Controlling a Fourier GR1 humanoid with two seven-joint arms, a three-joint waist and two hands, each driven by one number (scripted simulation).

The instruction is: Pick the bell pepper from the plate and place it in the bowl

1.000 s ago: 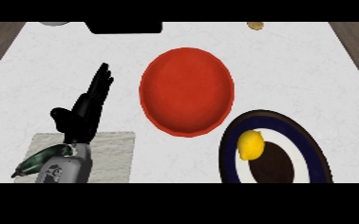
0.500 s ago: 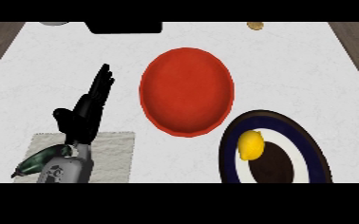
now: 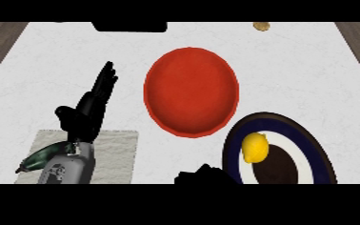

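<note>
A yellow bell pepper (image 3: 255, 148) lies on the left part of a dark blue-rimmed plate (image 3: 309, 145) at the lower right. A red bowl (image 3: 191, 91) sits in the middle of the white counter, just up and left of the plate, with nothing in it. My left hand (image 3: 90, 108) rests open at the left, fingers straight and pointing up, apart from the bowl. A dark part of my right hand (image 3: 204, 175) shows at the bottom edge, left of the plate and below the bowl, not touching the pepper.
A grey mat (image 3: 116, 148) lies at the lower left under my left forearm, with a dark green item (image 3: 38, 157) on its left side. A black object (image 3: 130, 26) and a small tan item (image 3: 262, 26) sit at the counter's far edge.
My right hand has come into view at the bottom edge near the plate. The left hand, bowl, plate and pepper have not moved.
</note>
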